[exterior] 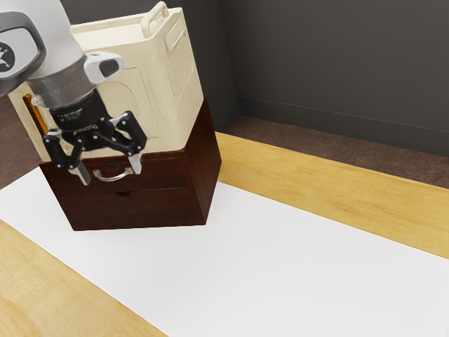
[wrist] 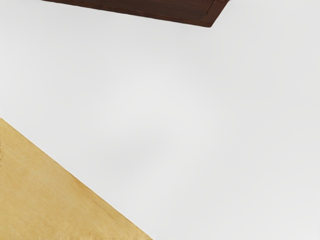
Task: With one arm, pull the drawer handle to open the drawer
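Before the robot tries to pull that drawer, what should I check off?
1. Black two-finger gripper open: ok, its fingers are spread wide.
2. Curved silver handle lined up between the fingers: cannot tell; it appears between them in the exterior view, but depth is unclear.
3. Handle gripped: not ok, the fingers haven't closed on it.
4. Upper dark-wood drawer still to be opened: ok, its front looks shut.
5. Big cream-coloured box sitting on the cabinet: ok; whether it is steady, cannot tell.
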You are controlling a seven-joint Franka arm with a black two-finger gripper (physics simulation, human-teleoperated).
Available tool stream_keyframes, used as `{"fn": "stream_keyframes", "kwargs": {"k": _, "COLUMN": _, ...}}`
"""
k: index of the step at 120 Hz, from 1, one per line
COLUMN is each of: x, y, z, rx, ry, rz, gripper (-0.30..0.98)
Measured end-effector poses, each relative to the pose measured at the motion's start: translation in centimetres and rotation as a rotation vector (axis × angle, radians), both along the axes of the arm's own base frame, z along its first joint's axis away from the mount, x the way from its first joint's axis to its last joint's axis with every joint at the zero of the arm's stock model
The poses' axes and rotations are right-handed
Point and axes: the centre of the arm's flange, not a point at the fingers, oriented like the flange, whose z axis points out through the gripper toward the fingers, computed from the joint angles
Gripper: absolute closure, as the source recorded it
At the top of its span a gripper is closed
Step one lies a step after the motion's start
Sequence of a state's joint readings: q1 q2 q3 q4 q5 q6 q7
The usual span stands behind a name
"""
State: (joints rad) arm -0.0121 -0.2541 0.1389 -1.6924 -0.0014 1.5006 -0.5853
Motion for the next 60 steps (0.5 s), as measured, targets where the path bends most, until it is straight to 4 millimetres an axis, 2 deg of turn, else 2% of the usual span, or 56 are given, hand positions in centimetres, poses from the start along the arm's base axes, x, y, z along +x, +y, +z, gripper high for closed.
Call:
{"fn": "stream_keyframes", "kwargs": {"k": 18, "x": -0.5, "y": 0.1, "z": 0.4, "rx": -0.008, "ry": 0.004, "rz": 0.202, "gripper": 0.0}}
{"fn": "stream_keyframes", "kwargs": {"k": 27, "x": -1.3, "y": 2.3, "z": 0.1, "rx": -0.005, "ry": 0.015, "rz": 0.33, "gripper": 0.0}}
{"fn": "stream_keyframes", "kwargs": {"k": 34, "x": -1.8, "y": 3.4, "z": 2.0, "rx": -0.003, "ry": -0.024, "rz": 0.415, "gripper": 0.0}}
{"fn": "stream_keyframes", "kwargs": {"k": 40, "x": -2.1, "y": 4.2, "z": 2.5, "rx": -0.001, "ry": -0.027, "rz": 0.482, "gripper": 0.0}}
{"fn": "stream_keyframes", "kwargs": {"k": 51, "x": -2.7, "y": 5.0, "z": 2.6, "rx": -0.001, "ry": -0.018, "rz": 0.6, "gripper": 0.0}}
{"fn": "stream_keyframes", "kwargs": {"k": 60, "x": -3.1, "y": 5.5, "z": 1.3, "rx": 0.0, "ry": -0.009, "rz": 0.692, "gripper": 0.0}}
